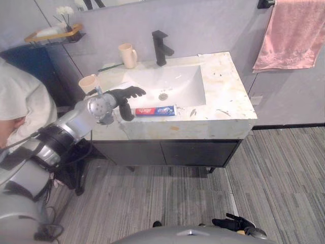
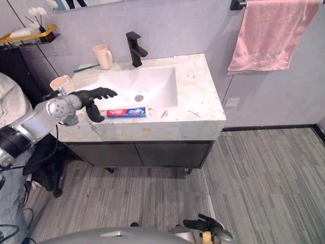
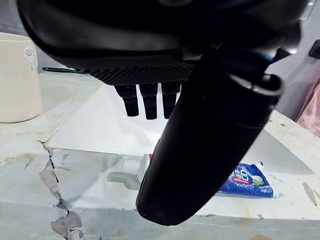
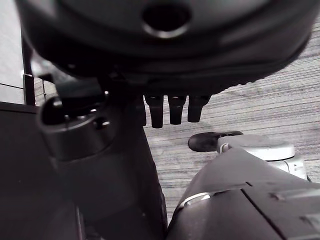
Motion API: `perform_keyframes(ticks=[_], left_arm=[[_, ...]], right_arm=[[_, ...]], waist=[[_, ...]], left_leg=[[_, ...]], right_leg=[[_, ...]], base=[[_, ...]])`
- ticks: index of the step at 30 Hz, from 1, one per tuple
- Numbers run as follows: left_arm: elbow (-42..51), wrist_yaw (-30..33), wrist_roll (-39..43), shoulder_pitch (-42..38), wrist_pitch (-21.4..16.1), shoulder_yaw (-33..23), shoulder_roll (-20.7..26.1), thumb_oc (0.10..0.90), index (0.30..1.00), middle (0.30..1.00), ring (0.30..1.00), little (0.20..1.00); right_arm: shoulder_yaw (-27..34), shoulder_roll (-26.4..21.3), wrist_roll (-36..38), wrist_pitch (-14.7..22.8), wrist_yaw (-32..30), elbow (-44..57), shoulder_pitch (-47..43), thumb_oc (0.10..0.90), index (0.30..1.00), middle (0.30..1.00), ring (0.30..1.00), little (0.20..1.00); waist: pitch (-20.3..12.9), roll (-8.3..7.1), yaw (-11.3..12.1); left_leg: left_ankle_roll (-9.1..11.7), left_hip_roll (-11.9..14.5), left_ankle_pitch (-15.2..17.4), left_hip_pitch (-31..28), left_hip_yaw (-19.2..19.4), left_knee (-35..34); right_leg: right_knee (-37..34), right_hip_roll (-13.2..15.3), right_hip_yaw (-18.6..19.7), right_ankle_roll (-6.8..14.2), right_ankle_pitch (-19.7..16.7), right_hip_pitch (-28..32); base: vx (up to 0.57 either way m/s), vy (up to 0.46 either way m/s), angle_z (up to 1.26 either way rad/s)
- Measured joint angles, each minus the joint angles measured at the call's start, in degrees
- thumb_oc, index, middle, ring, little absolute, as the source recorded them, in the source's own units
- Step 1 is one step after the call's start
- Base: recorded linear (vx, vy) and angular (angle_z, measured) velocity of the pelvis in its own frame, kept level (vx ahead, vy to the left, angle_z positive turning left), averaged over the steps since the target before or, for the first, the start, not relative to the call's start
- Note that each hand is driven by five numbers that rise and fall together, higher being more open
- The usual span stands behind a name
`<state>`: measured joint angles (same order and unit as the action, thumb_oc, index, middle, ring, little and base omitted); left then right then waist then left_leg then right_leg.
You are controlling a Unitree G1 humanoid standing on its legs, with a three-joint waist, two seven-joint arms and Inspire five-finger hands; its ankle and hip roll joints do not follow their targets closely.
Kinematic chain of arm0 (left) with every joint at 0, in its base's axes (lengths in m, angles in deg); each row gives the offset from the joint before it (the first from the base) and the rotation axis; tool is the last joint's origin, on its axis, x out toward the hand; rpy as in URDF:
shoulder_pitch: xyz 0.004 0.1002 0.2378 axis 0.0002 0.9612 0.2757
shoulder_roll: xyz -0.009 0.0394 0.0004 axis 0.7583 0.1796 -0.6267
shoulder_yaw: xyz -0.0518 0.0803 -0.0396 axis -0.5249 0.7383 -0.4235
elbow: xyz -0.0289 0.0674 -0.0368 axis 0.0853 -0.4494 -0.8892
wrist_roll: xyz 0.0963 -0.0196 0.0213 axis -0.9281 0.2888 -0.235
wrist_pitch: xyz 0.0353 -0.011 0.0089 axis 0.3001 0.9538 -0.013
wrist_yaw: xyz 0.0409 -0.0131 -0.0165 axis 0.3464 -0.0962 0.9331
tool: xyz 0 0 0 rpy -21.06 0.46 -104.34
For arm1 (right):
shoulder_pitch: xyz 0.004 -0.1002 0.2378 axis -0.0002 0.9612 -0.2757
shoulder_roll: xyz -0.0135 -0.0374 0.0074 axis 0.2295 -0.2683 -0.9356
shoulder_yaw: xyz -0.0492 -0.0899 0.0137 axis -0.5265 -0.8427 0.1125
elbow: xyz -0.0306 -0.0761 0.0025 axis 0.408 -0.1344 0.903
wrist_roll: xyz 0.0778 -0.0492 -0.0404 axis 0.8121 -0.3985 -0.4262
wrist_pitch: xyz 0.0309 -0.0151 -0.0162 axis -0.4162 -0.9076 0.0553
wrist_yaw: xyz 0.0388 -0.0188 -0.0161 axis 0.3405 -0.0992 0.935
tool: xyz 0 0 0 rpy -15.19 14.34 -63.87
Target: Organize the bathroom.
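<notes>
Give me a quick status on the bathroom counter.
Left robot hand open, hovering beside the toothpaste tube. Right robot hand open, low by the floor. Tube lies flat at the sink's front edge, unobstructed.

Soft, even room light; the white sink (image 1: 170, 84) shines mildly. In both wrist views the close hand bulk is dark and unfocused.
</notes>
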<state>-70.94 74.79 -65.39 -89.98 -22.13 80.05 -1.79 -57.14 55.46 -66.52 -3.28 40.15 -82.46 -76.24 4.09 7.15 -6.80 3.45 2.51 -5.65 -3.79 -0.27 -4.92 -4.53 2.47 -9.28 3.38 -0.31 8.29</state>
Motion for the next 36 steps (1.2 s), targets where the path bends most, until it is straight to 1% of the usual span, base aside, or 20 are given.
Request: perform_keyframes(ticks=[3,7,9,13,18,19,20,24,25,27,29,34,36], left_arm=[[-0.3,0.9,-0.2,0.8,0.0,0.0,-1.3,0.8,0.9,0.9,0.9,0.9],[-0.3,2.2,-0.3,2.0,0.0,0.0,-1.8,0.8,0.9,0.9,0.9,0.9],[-0.3,2.8,-2.0,3.1,0.1,0.0,-2.7,0.8,0.9,0.9,0.9,0.9],[-0.2,3.7,-2.2,4.7,0.1,0.0,-3.0,0.8,0.9,0.9,0.9,0.9],[-0.3,3.8,-3.0,4.9,0.1,0.0,-3.2,0.8,0.9,0.9,0.9,0.9],[-0.3,3.8,-3.4,4.9,0.1,0.0,-3.2,0.638,0.658,0.658,0.658,0.658],[-0.3,4.0,-4.3,4.9,0.1,0.0,-3.3,0.4,0.3,0.3,0.3,0.3],[-0.5,4.4,-5.2,4.9,0.0,0.0,-3.5,0.4,0.3,0.3,0.3,0.3],[-0.9,4.7,-6.8,4.9,0.0,0.0,-3.5,0.4,0.3,0.3,0.3,0.3],[-1.0,6.2,-7.1,4.9,-0.1,0.0,-3.5,0.4,0.3,0.3,0.3,0.3],[-1.5,7.2,-9.2,4.9,-0.3,0.0,-3.5,0.4,0.3,0.3,0.3,0.3],[-1.5,9.4,-9.2,6.2,-1.4,0.0,-3.5,0.4,0.3,0.3,0.3,0.3],[-1.5,11.5,-9.1,7.2,-1.5,0.0,-3.5,0.4,0.3,0.3,0.3,0.3]], right_arm=[[0.0,0.0,0.0,0.1,0.0,0.0,0.0,0.8,0.9,0.9,0.9,0.9],[0.0,0.0,0.0,0.1,0.0,0.2,0.0,0.8,0.9,0.9,0.9,0.9],[0.0,0.0,0.0,0.1,0.0,0.3,0.1,0.8,0.9,0.9,0.9,0.9],[0.0,0.0,0.0,0.2,0.0,0.4,0.1,0.8,0.9,0.9,0.9,0.9],[0.0,0.0,0.0,0.2,0.0,0.4,0.3,0.8,0.9,0.9,0.9,0.9],[0.0,0.0,0.0,0.3,-0.1,0.4,0.4,0.8,0.9,0.9,0.9,0.9],[0.0,0.0,0.0,0.3,-0.1,0.4,0.5,0.8,0.9,0.9,0.9,0.9],[0.0,0.0,0.1,0.4,-0.2,0.6,0.6,0.8,0.9,0.9,0.9,0.9],[0.0,0.0,0.1,0.5,-0.2,0.6,0.7,0.8,0.9,0.9,0.9,0.9],[0.0,0.0,0.1,0.5,-0.2,0.9,0.9,0.8,0.9,0.9,0.9,0.9],[0.0,0.0,0.1,0.5,-0.2,0.9,0.9,0.8,0.9,0.9,0.9,0.9],[0.0,0.0,0.1,0.6,-0.3,0.9,0.9,0.8,0.9,0.9,0.9,0.9],[0.0,0.0,0.3,0.7,-0.6,0.9,0.9,0.8,0.9,0.9,0.9,0.9]], waist=[[0.0,-0.03,0.0],[0.1,-0.13,-0.4],[0.2,-0.24,-0.6],[0.3,-0.41,-1.2],[0.4,-0.65,-1.2],[0.5,-0.66,-1.2],[0.5,-0.69,-1.2],[0.5,-0.7,-1.3],[0.5,-0.69,-1.3],[0.5,-0.72,-1.3],[0.6,-0.77,-1.3],[0.8,-0.98,-1.2],[1.1,-1.15,-1.2]], left_leg=[[0.0,0.0,0.0,0.0,0.0,0.0],[0.0,0.0,0.0,0.0,0.1,0.0],[0.0,0.0,0.0,0.1,0.1,0.0],[0.0,0.0,0.0,0.1,0.1,0.0],[0.0,0.0,0.0,0.2,0.1,0.0],[0.0,0.0,0.0,0.2,0.1,0.0],[0.0,0.0,0.0,0.2,0.1,0.0],[0.0,0.0,0.0,0.2,0.2,0.0],[0.0,0.0,0.0,0.1,0.2,0.0],[0.0,0.0,0.0,0.2,0.2,0.0],[0.0,0.0,0.0,0.2,0.2,0.0],[0.0,0.0,0.0,0.3,0.2,0.0],[0.0,0.0,0.0,0.3,0.2,0.0]], right_leg=[[0.0,0.0,0.0,0.0,0.0,0.0],[0.0,0.0,0.1,0.0,0.0,-0.1],[0.0,0.0,0.2,0.0,0.0,-0.2],[0.0,0.0,0.2,0.0,0.0,-0.3],[0.0,0.0,0.2,0.0,0.0,-0.3],[0.0,0.0,0.2,0.0,0.0,-0.3],[0.0,0.0,0.2,0.0,0.0,-0.3],[0.0,0.0,0.2,0.0,0.0,-0.3],[0.0,0.0,0.2,0.0,0.0,-0.3],[0.0,0.0,0.2,0.0,0.0,-0.3],[0.0,0.0,0.2,0.0,0.0,-0.4],[0.0,0.1,0.2,0.0,0.0,-0.4],[0.0,0.1,0.2,0.0,0.0,-0.4]], base=[[0.0,0.0,0.0],[0.0,0.0,0.0],[0.0,0.0,0.0],[0.0,0.0,0.0],[0.0,0.0,0.0],[0.0,0.0,0.0],[0.0,0.0,0.0],[0.0,0.0,0.0],[0.0,0.0,0.0],[0.0,0.0,0.0],[0.0,0.0,0.0],[-0.03,0.012,0.0],[-0.07,0.024,0.0]])
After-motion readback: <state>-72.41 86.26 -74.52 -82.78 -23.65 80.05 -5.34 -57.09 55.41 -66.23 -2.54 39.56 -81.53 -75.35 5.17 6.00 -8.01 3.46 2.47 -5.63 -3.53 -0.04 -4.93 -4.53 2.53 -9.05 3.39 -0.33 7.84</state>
